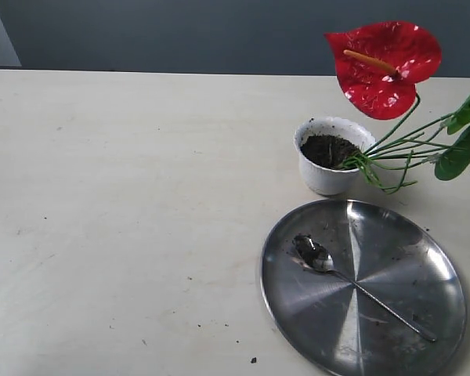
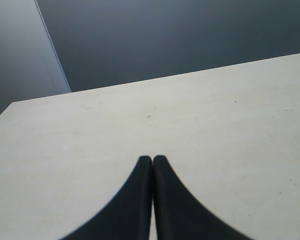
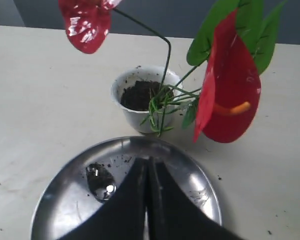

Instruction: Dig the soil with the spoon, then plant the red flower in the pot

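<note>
Pale worktop against a dark wall. Large round steel plate lies ahead of and below right gripper, whose jaws are pressed together, holding nothing. Red flower leans out of the pot just beyond that gripper, stems resting in the soil. Spoon lies on the plate, bowl well below and ahead of the gripper tips. Left gripper: jaws closed, empty, over bare worktop, well apart from everything.
</note>
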`<state>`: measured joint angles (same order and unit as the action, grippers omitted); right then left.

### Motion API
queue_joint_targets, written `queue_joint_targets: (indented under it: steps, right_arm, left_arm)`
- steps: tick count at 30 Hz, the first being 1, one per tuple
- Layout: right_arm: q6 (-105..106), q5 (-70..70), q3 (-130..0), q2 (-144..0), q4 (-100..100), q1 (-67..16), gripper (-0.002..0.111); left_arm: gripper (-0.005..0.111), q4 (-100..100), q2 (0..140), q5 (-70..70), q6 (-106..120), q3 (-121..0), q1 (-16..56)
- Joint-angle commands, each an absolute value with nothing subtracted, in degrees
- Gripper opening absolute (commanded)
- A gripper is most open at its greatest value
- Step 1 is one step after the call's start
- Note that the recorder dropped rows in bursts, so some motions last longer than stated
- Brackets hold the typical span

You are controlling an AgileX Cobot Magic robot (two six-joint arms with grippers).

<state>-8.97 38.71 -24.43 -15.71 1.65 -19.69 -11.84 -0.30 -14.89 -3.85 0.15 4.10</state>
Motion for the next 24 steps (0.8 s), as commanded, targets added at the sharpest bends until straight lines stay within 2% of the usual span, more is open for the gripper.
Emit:
queue_joint_targets:
  steps: [1, 16, 21, 24]
  right_arm:
    - [-9.1, 38.6, -24.0, -12.1, -3.0, -19.3, 0.000]
    - [-10.3, 32.6, -21.8, -6.5, 7.3, -19.3, 0.000]
    - [-10.3, 24.1, -14.9, -6.5, 7.3, -19.3, 0.000]
    - [-10.3, 23.6, -9.0, -6.5, 7.5, -19.3, 0.000]
  left_arm:
    - [0.002, -11.6, 0.0, -14.5, -3.9, 0.0, 4.2]
    - [0.002, -11.6, 0.0, -14.5, -3.9, 0.0, 4.2]
    - [0.002, -11.6, 0.0, -14.5, -3.9, 0.0, 4.2]
    - [0.002, -11.6, 0.0, -14.5, -3.9, 0.0, 4.2]
